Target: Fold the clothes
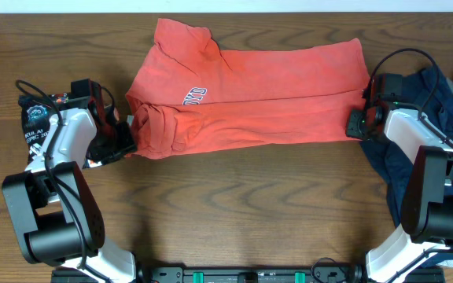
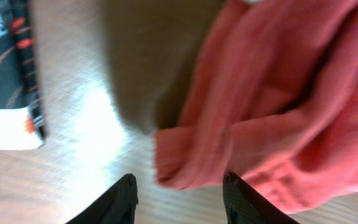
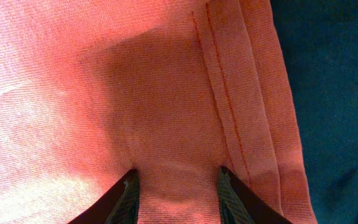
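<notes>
A coral-red shirt (image 1: 258,86), one of the clothes, lies folded lengthwise across the table, with navy-and-white lettering (image 1: 195,96) showing. My left gripper (image 1: 128,134) sits at its bunched left end. In the left wrist view that gripper (image 2: 180,183) is open, with bare wood between the fingers, and the red fold (image 2: 278,93) reaches just to the tips. My right gripper (image 1: 358,123) is at the shirt's right hem. Seen from the right wrist, it (image 3: 177,174) is partly open over the red fabric (image 3: 104,81), which fills the gap and puckers at both tips.
A dark-navy shirt (image 1: 439,102) lies crumpled at the right under the right arm, and it borders the red hem in the right wrist view (image 3: 334,74). A black printed shirt (image 1: 34,118) lies at the left beside the left arm (image 2: 2,62). Brown wooden table (image 1: 250,204) extends toward the front.
</notes>
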Tool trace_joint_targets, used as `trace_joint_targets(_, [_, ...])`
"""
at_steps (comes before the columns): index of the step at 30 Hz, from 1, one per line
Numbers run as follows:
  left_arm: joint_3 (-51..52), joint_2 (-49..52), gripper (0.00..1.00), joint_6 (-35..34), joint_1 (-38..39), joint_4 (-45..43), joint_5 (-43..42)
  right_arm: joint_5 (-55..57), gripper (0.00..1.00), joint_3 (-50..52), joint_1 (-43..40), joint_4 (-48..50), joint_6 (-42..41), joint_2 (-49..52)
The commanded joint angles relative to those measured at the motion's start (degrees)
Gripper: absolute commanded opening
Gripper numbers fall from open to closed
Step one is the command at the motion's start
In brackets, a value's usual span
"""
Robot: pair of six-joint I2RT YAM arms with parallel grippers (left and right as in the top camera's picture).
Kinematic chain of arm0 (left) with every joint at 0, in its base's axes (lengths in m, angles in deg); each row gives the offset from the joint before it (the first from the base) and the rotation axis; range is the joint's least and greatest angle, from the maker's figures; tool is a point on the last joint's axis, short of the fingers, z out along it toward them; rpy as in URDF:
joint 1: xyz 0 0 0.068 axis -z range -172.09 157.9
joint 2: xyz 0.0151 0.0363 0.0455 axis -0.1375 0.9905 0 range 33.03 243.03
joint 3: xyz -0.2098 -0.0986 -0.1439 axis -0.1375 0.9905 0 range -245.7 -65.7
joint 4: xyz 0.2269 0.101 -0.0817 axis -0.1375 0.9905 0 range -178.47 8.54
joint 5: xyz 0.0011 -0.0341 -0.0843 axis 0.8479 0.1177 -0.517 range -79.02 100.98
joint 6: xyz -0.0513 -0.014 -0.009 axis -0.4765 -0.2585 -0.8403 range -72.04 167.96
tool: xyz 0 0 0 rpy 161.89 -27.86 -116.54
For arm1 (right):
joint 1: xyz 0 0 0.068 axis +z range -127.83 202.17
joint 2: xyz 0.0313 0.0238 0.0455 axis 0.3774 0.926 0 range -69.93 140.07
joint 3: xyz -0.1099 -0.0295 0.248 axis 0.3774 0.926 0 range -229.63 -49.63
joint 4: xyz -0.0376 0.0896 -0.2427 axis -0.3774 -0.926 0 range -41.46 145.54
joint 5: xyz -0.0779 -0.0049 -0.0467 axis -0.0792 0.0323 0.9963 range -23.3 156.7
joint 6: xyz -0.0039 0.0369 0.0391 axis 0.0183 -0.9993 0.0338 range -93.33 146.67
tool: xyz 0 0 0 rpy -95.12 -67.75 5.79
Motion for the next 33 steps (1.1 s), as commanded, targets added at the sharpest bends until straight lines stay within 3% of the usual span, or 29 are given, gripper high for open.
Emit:
trace_joint_targets(1, [0.57,-0.74,0.46,-3.13,0.07,0.92,7.74,-0.02,0.40,2.14,0.20,-0.79,0.20,1.60])
trace_joint_targets(16, [2.12,0.37,0.52,0.79,0.17,-3.56,-2.75,-0.02,0.40,2.12,0.20,-1.09,0.20,1.60])
trace_joint_targets(18, [2.99,0.83,0.45,0.79,0.20,-4.61,-2.73,-0.02,0.40,2.12,0.20,-1.20,0.20,1.60])
trace_joint_targets(21, [3.65,0.87,0.11,0.79,0.17,-6.32,-2.47,-0.02,0.40,2.14,0.20,-1.38,0.20,1.60])
trace_joint_targets(22, [3.63,0.85,0.07,0.79,0.17,-6.86,-2.45,-0.04,0.40,2.14,0.20,-1.40,0.20,1.60])
trace_joint_targets(25, [3.08,0.83,0.06,0.37,0.02,-8.04,2.84,-0.02,0.39,2.14,0.20,-1.55,0.20,1.60])
trace_joint_targets(29, [1.64,0.09,0.06,-5.66,-0.52,-6.12,22.36,0.90,0.39,2.14,0.11,-2.19,0.20,1.60])
trace_joint_targets(33, [1.64,-0.52,0.06,-8.50,-1.36,-3.26,23.17,1.92,0.39,2.12,0.09,-2.23,0.20,1.60])
